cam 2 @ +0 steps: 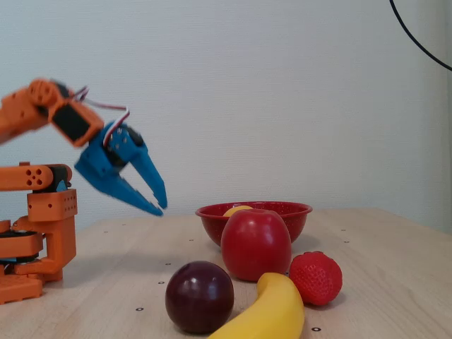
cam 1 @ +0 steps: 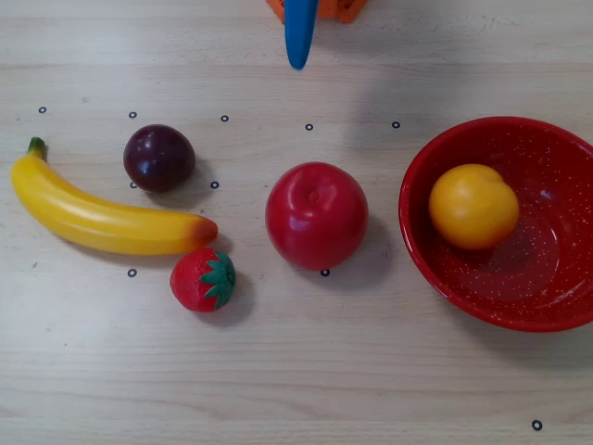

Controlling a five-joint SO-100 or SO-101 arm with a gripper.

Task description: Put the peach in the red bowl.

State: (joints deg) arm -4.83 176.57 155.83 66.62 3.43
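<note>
The peach (cam 1: 473, 206) is yellow-orange and lies inside the red bowl (cam 1: 435, 255) at the right of the overhead view. In the fixed view only its top (cam 2: 237, 210) shows over the rim of the red bowl (cam 2: 289, 215). My blue gripper (cam 2: 158, 207) hangs low near the orange arm base, well left of the bowl, its fingers slightly apart and holding nothing. From overhead only a blue fingertip (cam 1: 299, 42) pokes in at the top edge.
A red apple (cam 1: 316, 214) sits mid-table, left of the bowl. Further left lie a dark plum (cam 1: 158, 158), a banana (cam 1: 102, 218) and a strawberry (cam 1: 203, 279). The arm base (cam 2: 32, 254) stands at the left of the fixed view.
</note>
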